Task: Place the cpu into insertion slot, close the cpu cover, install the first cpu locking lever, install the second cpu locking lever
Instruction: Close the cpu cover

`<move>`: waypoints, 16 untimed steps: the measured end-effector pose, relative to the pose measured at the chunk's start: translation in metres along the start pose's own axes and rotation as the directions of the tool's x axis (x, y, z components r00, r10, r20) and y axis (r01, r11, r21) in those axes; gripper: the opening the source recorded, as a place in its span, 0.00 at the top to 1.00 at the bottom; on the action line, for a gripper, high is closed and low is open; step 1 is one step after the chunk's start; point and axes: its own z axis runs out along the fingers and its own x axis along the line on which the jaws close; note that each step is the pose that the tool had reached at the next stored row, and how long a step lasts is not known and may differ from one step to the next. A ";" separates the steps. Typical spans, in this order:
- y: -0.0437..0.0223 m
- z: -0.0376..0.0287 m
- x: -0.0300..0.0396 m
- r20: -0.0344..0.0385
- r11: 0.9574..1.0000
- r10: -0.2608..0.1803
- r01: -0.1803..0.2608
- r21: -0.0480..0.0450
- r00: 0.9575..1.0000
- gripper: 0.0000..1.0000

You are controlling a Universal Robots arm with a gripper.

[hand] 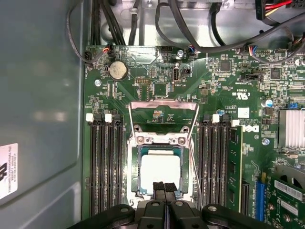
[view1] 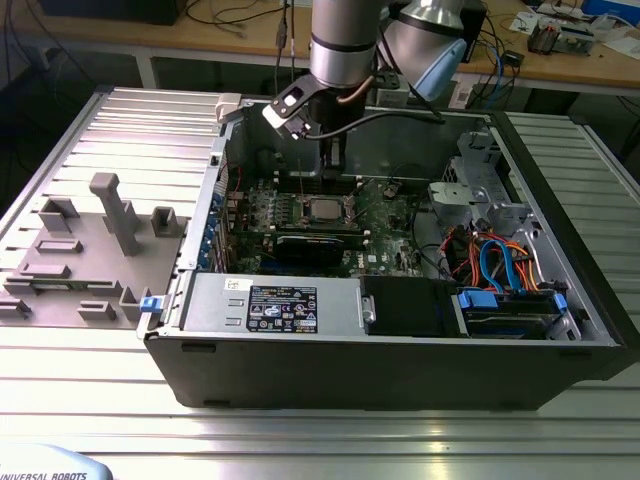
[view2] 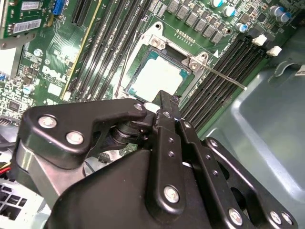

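At the exterior view's left, grey fixture blocks (view1: pixel 110 215) are seen on the slatted desk (view1: pixel 60 370), well apart from the work. Toward the centre stands the open computer case (view1: pixel 300 370). Within it the cpu (view1: pixel 322 210) is seated flat in the insertion slot (hand: pixel 134 164), with its pale top bared.

The gripper (view1: pixel 332 158) is hung just above the chip in that view, a little toward the rear of the case. In the first wrist view the jaws are shown pressed together with nothing seen between them, their tips just over the chip's near edge.

The cpu cover (hand: pixel 164 103) is not yet closed. It is swung open on the side of the socket away from the jaws, so it lies straight ahead of them beyond the cpu. In the second wrist view 1 thin locking lever (view2: pixel 224 78) is seen sticking out from a socket corner, judged unlatched.

At the exterior view's right, coloured drive cables (view1: pixel 495 265) are bundled.
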 end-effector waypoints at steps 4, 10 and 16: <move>0.0000 -0.0051 0.0000 0.000 1.000 0.000 0.000 0.000 1.000 0.89; 0.0001 -0.0056 0.0000 -0.001 1.000 0.000 0.000 0.000 1.000 0.89; 0.0001 -0.0078 0.0000 -0.001 1.000 0.000 0.000 0.000 1.000 0.89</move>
